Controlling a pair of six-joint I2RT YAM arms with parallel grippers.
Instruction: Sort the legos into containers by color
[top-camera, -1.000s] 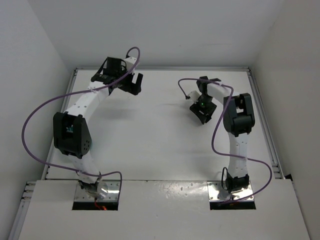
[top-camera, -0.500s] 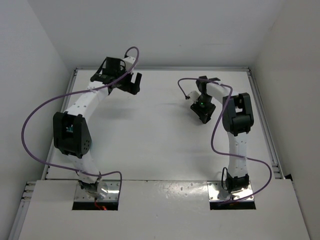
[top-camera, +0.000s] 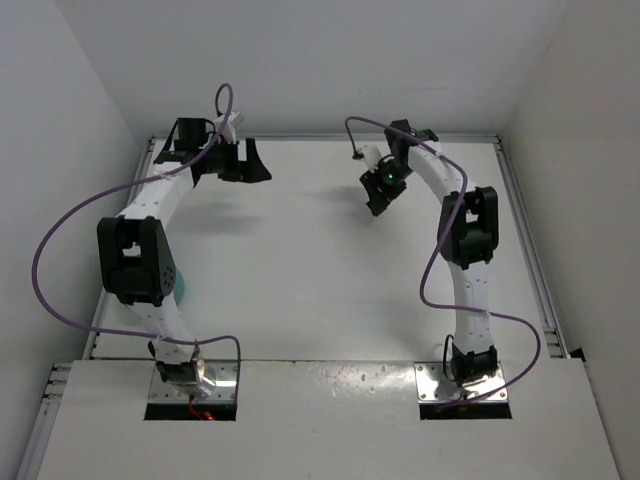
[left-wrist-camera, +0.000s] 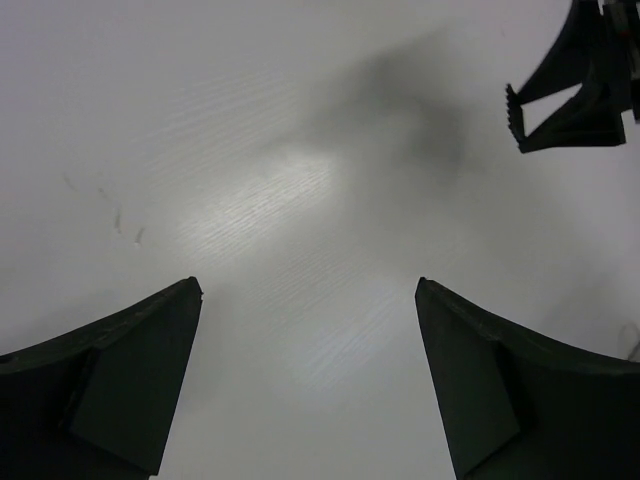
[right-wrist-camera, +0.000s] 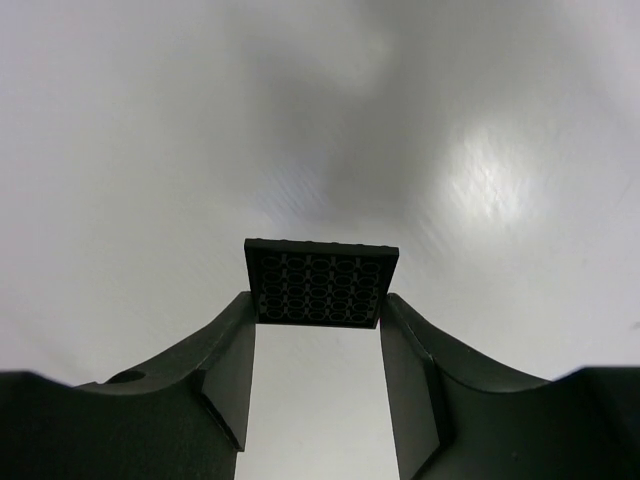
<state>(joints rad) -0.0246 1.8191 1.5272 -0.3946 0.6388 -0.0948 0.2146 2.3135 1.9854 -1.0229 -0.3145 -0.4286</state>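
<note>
Right gripper (right-wrist-camera: 318, 300) is clamped on a dark square Lego plate (right-wrist-camera: 321, 283). The underside tubes face the wrist cam, the fingers pinch its near edge from both sides, and the rest sticks out toward 12 o'clock over the white table (right-wrist-camera: 140, 150). Top view can't resolve the plate and only puts that gripper at roughly 1 o'clock on the table. Left gripper (left-wrist-camera: 308, 290) has jaws spread wide with bare table between them, about 11 o'clock in top view. Its wrist cam catches the right gripper at 2 o'clock in frame. Teal bowl (top-camera: 181, 290) shows only in top view: a sliver at 9 o'clock, mostly behind the left arm (top-camera: 135, 265).
</note>
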